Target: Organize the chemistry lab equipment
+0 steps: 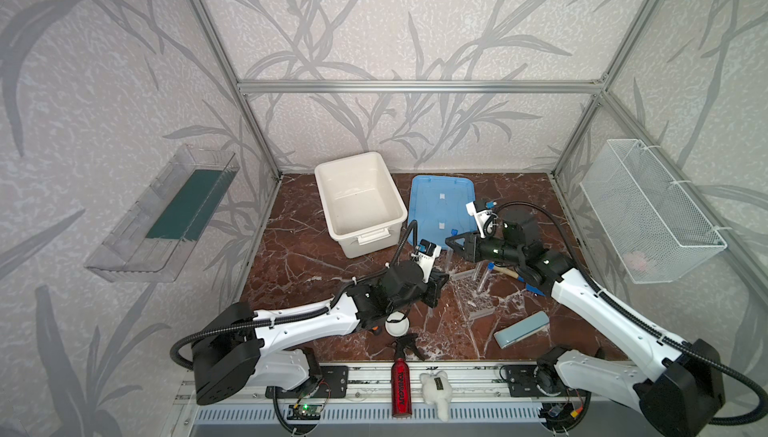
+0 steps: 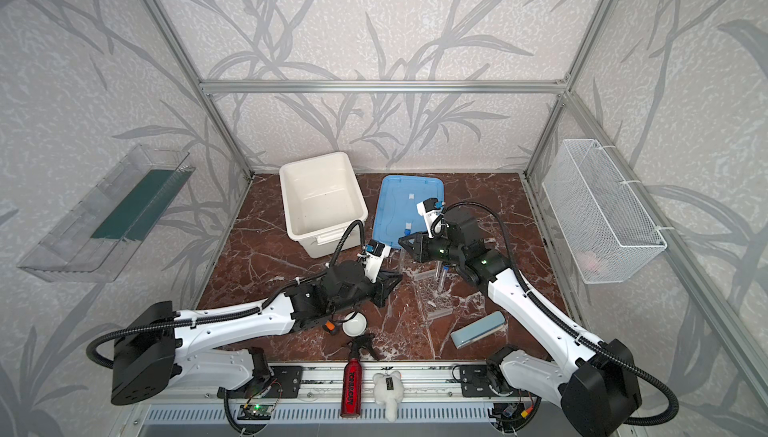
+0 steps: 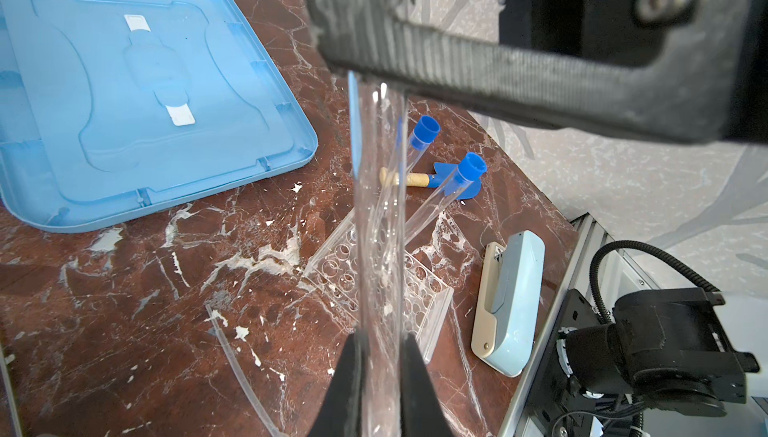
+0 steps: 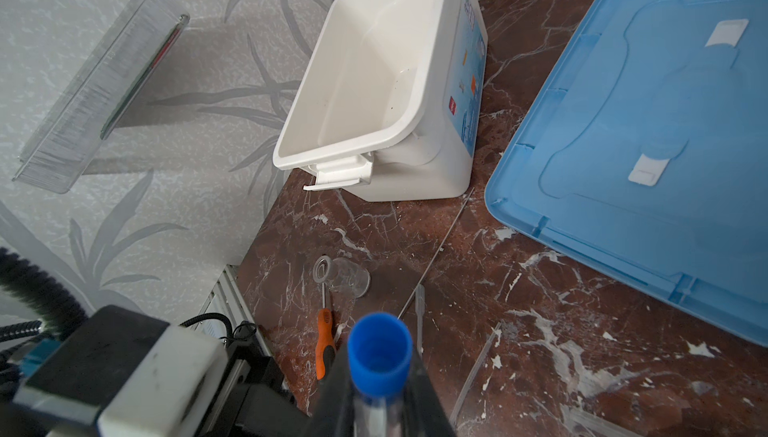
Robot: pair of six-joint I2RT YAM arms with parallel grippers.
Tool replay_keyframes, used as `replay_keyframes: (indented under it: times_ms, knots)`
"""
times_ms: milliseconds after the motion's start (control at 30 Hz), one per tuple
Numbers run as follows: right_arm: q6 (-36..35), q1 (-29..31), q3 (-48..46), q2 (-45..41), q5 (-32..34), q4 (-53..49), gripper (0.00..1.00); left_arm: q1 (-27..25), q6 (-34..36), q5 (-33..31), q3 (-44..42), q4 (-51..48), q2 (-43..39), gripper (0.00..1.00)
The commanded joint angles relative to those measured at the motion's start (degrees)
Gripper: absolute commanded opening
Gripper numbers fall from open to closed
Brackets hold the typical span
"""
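Between both claws, one blue-capped tube (image 4: 377,356)

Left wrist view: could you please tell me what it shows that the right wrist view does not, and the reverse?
Only left wrist: the rack, two racked tubes, the stapler. Only right wrist: the bin, the cup, the screwdriver. Both: the lid and the held tube.
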Motion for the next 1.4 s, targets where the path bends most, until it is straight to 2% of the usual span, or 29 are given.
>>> replay_keyframes:
  times_ms: [0, 100, 133, 267, 333, 367, 567, 667, 933, 1100, 1200, 1367]
  knots:
    - [1.3, 0.2, 0.0, -0.7, -1.2, 1.7, 0.15, -0.2, 0.0, -1.3, 0.9, -0.3, 1.0, 0.1]
    - [1.0, 0.2, -0.3, -1.3, -0.3, 1.5, 0.11, -0.2, -0.5, -1.8, 1.0, -0.1, 1.3, 0.15]
    - [0.9, 0.2, -0.4, -1.6, 0.0, 1.5, 0.11, -0.2, -0.5, -1.8, 1.0, 0.0, 1.2, 0.22]
    - [-1.8, 0.2, -1.1, -4.5, 2.1, 0.8, 0.1, -0.2, -1.5, -1.2, 1.0, 1.1, 1.0, 0.74]
    - [-5.5, 0.6, -1.4, -7.1, 5.1, -1.4, 0.1, -0.2, -2.8, -0.9, 1.6, 1.2, 1.1, 0.95]
    - [-8.0, 0.9, -1.4, -8.6, 7.3, -3.0, 0.1, -0.2, -3.0, -0.1, 1.8, 1.6, 1.2, 0.99]
    - [-21.2, 3.5, -4.9, -18.3, 20.4, -8.9, 0.09, -0.1, -6.2, 3.9, 3.3, 5.1, 2.8, 0.99]
    - [-23.5, 3.6, -8.2, -22.7, 23.1, -8.9, 0.09, 0.0, -6.3, 5.9, 4.7, 5.8, 4.3, 0.99]
    - [-22.2, 3.7, -14.6, -27.3, 27.1, -7.8, 0.09, 0.0, -8.4, 7.3, 6.4, 7.5, 8.8, 0.99]
    - [-22.0, 3.9, -17.1, -30.1, 35.2, -9.4, 0.09, -0.2, -13.5, 4.1, 5.2, 8.6, 9.6, 0.99]
    - [-20.7, 3.9, -20.1, -32.1, 37.3, -6.6, 0.09, 0.0, -13.4, 2.5, 4.7, 8.3, 9.7, 0.99]
    - [-20.0, 4.2, -26.1, -35.3, 38.8, -0.2, 0.09, 0.0, -13.3, 4.8, 5.8, 8.8, 11.4, 0.99]
